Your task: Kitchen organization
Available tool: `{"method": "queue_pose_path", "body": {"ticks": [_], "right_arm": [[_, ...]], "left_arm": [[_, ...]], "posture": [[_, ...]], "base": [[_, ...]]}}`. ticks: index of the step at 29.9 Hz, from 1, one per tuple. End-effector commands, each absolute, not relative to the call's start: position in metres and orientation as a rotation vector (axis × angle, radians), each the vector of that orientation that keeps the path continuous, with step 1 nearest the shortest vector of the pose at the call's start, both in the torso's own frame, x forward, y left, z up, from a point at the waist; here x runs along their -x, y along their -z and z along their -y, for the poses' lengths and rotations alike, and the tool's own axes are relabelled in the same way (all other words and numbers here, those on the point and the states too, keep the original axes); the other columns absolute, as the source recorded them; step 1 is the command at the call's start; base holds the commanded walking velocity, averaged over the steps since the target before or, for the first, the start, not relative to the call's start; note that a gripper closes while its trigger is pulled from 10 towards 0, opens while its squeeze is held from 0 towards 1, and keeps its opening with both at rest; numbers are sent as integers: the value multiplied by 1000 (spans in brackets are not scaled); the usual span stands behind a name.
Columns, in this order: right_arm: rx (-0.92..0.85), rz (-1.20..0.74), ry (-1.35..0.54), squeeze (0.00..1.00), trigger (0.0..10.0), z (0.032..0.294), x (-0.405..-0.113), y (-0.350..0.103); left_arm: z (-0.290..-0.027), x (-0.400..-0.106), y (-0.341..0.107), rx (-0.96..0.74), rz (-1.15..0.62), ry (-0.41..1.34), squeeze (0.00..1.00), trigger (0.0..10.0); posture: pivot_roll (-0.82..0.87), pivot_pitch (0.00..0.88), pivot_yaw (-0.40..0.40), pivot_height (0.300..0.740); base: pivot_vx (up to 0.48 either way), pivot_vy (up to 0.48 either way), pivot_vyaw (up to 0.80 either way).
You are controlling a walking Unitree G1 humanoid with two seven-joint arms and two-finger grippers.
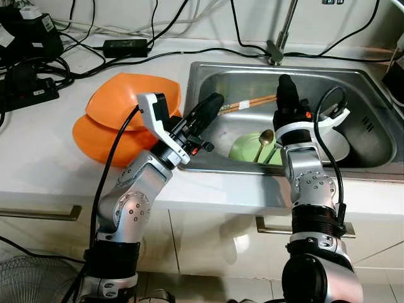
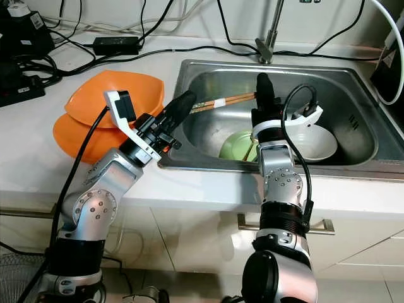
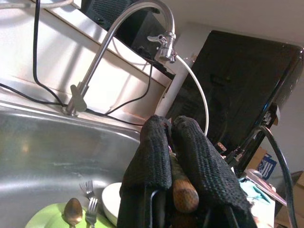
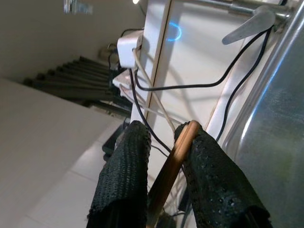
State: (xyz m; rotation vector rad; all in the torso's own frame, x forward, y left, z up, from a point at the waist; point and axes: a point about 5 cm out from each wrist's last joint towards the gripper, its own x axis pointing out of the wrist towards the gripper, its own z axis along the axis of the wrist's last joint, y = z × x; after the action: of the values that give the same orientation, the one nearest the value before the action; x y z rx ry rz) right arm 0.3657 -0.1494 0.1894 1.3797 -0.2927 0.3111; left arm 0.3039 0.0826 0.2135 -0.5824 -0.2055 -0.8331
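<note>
Chopsticks [image 1: 249,103] span the sink [image 1: 360,82], long axis crosswise between both arms. Left pincer [image 1: 213,104] clamped on one end; right pincer [image 1: 285,88] closed on the other. Lift level, both ends together.

Head cams: down at sink [image 1: 353,161].

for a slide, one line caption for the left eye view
Both grippers, left gripper and right gripper, hold a pair of wooden chopsticks over the steel sink, beside stacked orange bowls.
</note>
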Motion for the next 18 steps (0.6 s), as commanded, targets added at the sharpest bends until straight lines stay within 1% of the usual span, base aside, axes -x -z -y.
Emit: {"method": "queue_pose_path", "body": {"ticks": [1,7,8,9,10,18], "right_arm": [[-1408,356,-333,0,0,154,-367,-207],[-1510,382,-322,0,0,159,-368,-215],[-1517,386,-322,0,0,160,-368,-216],[-1525,389,-321,0,0,160,-368,-217],[-1536,393,-320,0,0,160,-368,-218],[-1595,402,-294,0,0,165,-369,-221]], "left_arm": [[-87,-306,-209,592,189,804,0,10000],[-88,-307,-206,613,184,782,0,10000],[-88,-308,-205,614,181,773,173,10000],[-89,-309,-204,615,177,762,475,10000],[-90,-310,-204,623,174,751,1000,10000],[-91,-312,-199,617,154,739,1000,10000]], "posture": [[97,45,10,740],[98,46,10,740],[98,46,10,740],[99,47,10,740],[99,45,10,740],[98,50,13,740]], "base": [[0,0,0],[0,0,0],[0,0,0],[0,0,0],[0,0,0],[0,0,0]]}}
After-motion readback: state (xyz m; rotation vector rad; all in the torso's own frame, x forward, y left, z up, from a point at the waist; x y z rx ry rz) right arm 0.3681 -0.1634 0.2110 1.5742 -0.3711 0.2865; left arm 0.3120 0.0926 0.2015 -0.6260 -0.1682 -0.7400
